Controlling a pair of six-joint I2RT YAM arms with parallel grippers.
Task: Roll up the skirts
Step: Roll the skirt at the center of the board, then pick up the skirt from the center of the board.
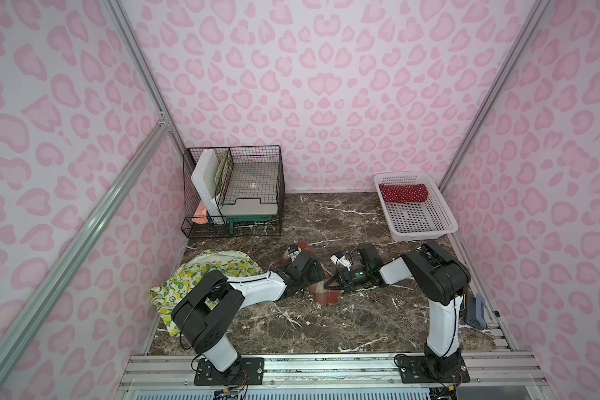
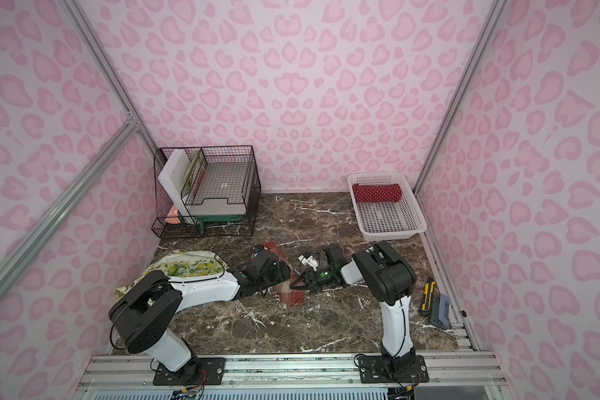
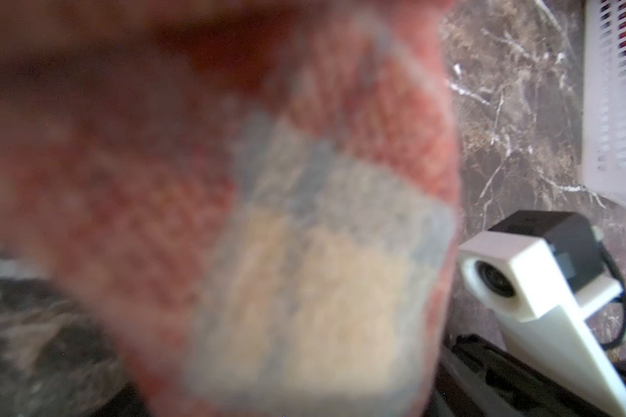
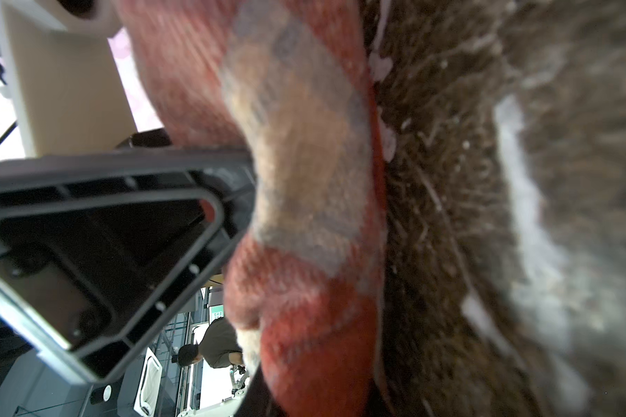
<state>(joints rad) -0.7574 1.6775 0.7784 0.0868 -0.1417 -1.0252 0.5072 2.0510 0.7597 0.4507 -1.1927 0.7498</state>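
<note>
At table [image 1: 326, 329] centre — plaid skirt [image 1: 328, 294] rolled, long axis running near-to-far.

Woolly plaid skirt [image 1: 327, 295], smooth marble tabletop [image 1: 326, 214]

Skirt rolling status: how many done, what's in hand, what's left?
Done: the polka-dot skirt lies rolled in the white basket. In hand: the plaid skirt, an apparently rolled bundle on the table, pinched by the right gripper. Left: the lemon skirt lies spread out, unrolled.
</note>
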